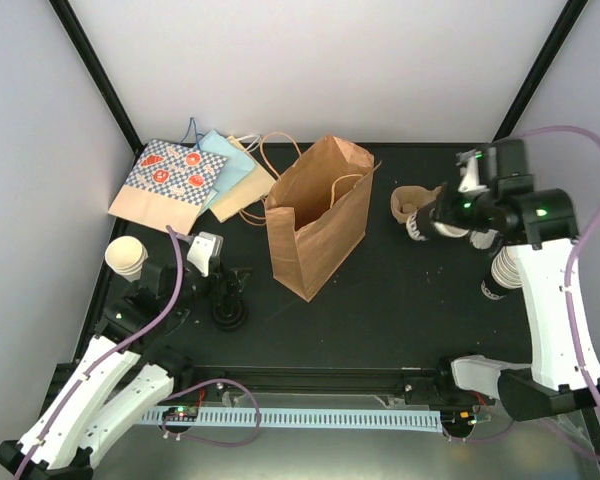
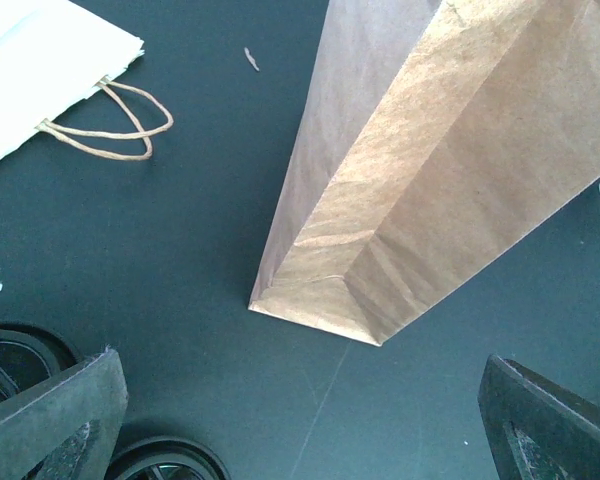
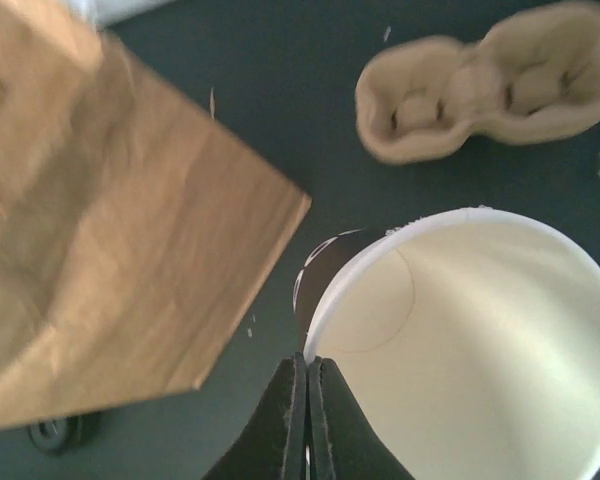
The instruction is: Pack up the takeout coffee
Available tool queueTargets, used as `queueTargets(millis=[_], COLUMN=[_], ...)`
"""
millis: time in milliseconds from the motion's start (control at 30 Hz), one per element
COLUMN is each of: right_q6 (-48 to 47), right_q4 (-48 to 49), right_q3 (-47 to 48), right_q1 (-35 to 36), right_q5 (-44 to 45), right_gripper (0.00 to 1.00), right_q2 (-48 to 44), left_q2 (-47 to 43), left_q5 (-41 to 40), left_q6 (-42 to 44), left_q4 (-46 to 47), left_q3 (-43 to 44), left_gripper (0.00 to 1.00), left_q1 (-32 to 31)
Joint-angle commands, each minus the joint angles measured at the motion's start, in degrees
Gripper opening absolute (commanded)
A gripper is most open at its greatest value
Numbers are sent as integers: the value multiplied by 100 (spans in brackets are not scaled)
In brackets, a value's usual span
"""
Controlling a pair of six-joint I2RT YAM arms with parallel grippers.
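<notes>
Currently, right claw (image 3: 307, 372) state?
Pressed onto the rim of a cream cup (image 3: 480, 350); the pulp carrier (image 3: 495, 90) lies on the bench (image 3: 280, 60) just beyond, not touching.
And left claw (image 2: 300, 420)?
Spread, holding nothing, facing the brown bag (image 2: 430, 170).

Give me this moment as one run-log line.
right pincer: shut on rim of paper cup | cup carrier: empty | left pincer: open, holding nothing, facing brown paper bag
</notes>
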Motion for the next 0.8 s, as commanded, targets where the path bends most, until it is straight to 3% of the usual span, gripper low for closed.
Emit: queueTargets(millis=[0,433,567,767], right_q6=[86,415,493,689], right_q4=[359,1818,2165,2055], right_q3=[-818,-3347,-3826,-4100], right_q1=[919,2778,3149,3819], right_q5=[719,1408,1301,2158], right_gripper=[1,1,1,1], right_q2=[-99,-986,-1322,-1173], left_q2=[29,403,545,603], left_q5=[-132,-404,-703,-880], left_q6=[-22,-240,-223,-278], left_q4=[61,-5,-121,-134], left_q3=[25,86,158,179], left_gripper=[99,99,99,99], left_q1=[-6,-10,-7,-10])
